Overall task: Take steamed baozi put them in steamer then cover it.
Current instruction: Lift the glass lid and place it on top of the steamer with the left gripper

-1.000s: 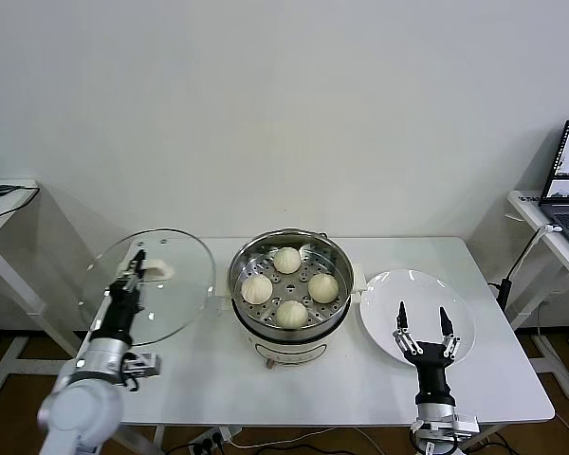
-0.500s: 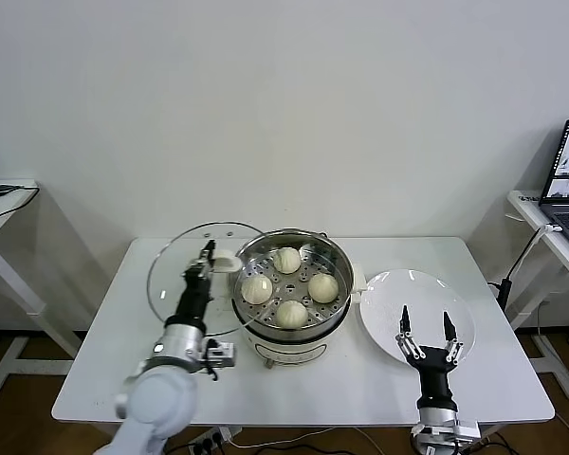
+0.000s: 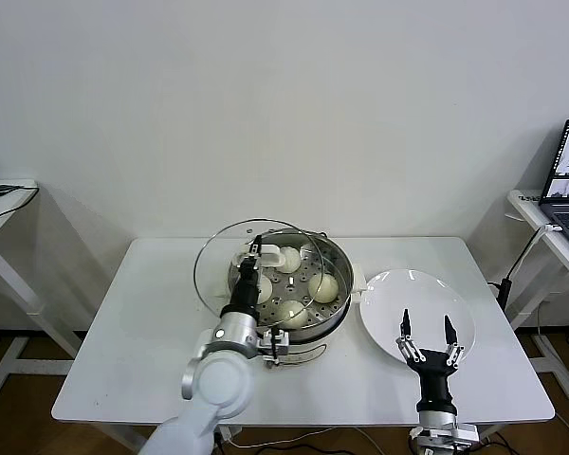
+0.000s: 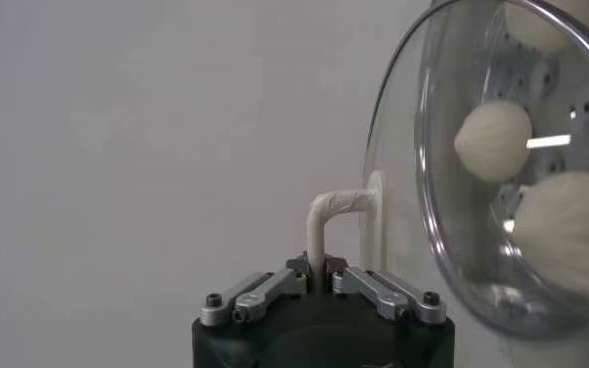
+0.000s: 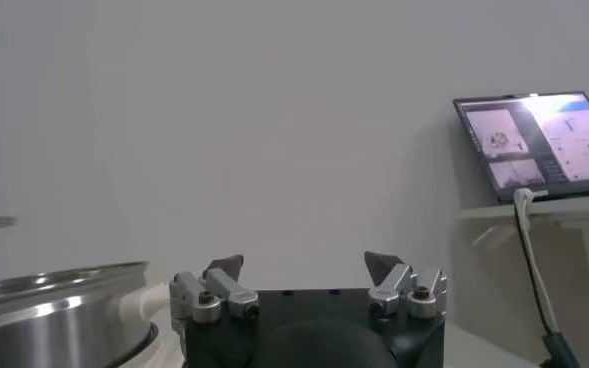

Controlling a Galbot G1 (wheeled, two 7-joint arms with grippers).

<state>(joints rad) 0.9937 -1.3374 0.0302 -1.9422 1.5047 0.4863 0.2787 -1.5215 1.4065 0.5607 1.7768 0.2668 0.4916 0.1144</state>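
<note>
While my left gripper point(image 3: 250, 272) clamps the glass lid point(image 3: 229, 270) handle, tilted over the steamer point(image 3: 289, 289), it could seat crooked; right gripper point(image 3: 427, 342) splayed beside it.

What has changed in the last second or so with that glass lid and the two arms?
The left end effector, shut on the cover by its white handle, carried it from the table's left side rightward to over the steamer, where it overlaps the pot's left side. The four baozi, the white plate and the open right end effector stayed put.
</note>
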